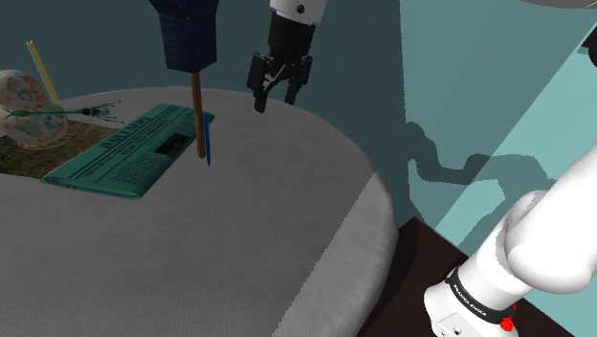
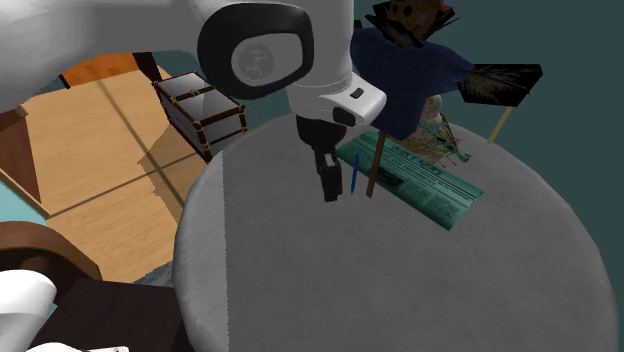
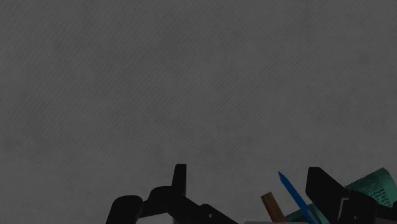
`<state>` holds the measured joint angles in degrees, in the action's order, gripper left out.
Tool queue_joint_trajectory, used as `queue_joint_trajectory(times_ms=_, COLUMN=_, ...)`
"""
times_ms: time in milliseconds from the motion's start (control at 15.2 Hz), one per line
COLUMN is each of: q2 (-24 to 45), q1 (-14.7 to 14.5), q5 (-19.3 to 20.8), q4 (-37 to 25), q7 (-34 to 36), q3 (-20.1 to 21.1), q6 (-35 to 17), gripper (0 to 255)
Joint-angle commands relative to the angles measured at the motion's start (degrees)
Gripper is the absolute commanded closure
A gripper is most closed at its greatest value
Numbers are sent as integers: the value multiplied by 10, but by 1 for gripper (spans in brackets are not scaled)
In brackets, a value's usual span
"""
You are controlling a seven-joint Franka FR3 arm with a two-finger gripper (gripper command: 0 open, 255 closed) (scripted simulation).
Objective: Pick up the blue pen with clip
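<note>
Blue pen with clip (image 1: 207,140): one item, slim, bright blue, on the round grey table (image 1: 239,258) at a corner of a teal printed sheet (image 1: 120,158), just beside the brown post (image 1: 197,101) that carries a dark blue figure (image 1: 187,33). Long axis: runs near to far in the shoulder view, almost straight up the picture, with one end over the sheet's corner and the other over bare table (whether it lies flat or leans up beside the post cannot be told). Gripper (image 1: 275,96): black, two fingers, spread wide, holding nothing, hanging above the table with its fingers pointing down. Relation: the pen lies to the shoulder view's left of the gripper and lower, near but apart. In the second exterior view the pen (image 2: 354,178) sits just to the right of the gripper (image 2: 332,190), with the post beyond it. Wrist view: the pen (image 3: 291,193) shows as a slanted blue sliver in the gap between the fingers, close against one of them and well off the midline of the gripper (image 3: 248,173); the post's stub (image 3: 273,207) is beside it. Judgement: the coming move calls for a short sideways shift to centre the pen, then a descent, with the jaws closing across the shaft rather than along it. The post looks close enough to foul a finger.
</note>
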<state>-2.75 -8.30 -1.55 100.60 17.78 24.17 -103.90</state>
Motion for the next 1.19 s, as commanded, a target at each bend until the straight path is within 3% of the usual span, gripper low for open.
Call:
queue_joint_trajectory(times_ms=0, q2=48, q1=-11, q5=30, q4=-55, q7=26, q3=15, q6=8, gripper=0)
queue_joint_trajectory(times_ms=264, q2=148, q1=-49, q5=95, q4=-173, q7=72, q3=34, q6=35, gripper=0)
queue_joint_trajectory(times_ms=594, q2=279, q1=-123, q5=174, q4=-353, q7=106, q3=36, q6=94, gripper=0)
queue_joint_trajectory(times_ms=1122, q2=261, q1=-107, q5=167, q4=-266, q7=112, q3=35, q6=25, gripper=0)
